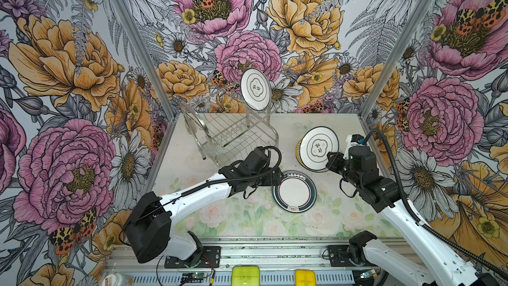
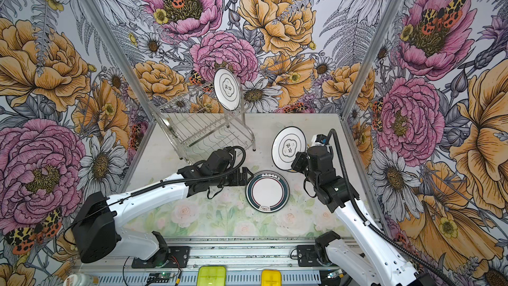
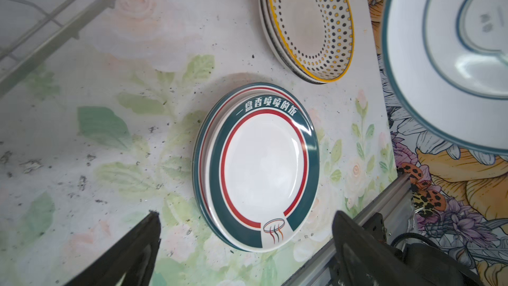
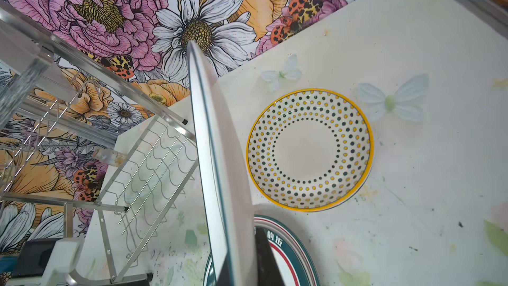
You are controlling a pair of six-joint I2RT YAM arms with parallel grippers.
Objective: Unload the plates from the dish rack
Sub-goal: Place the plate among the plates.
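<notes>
The steel wire dish rack stands at the back of the table. One white plate stands upright in its upper tier. My right gripper is shut on the rim of a white teal-edged plate, held tilted above a stack topped by a yellow dotted plate. A teal-and-red banded stack lies flat mid-table. My left gripper hangs open just left of that stack, holding nothing.
Floral walls with metal corner posts close in the table on three sides. An aluminium rail with both arm bases runs along the front. The rack's lower tier shows only bare wires.
</notes>
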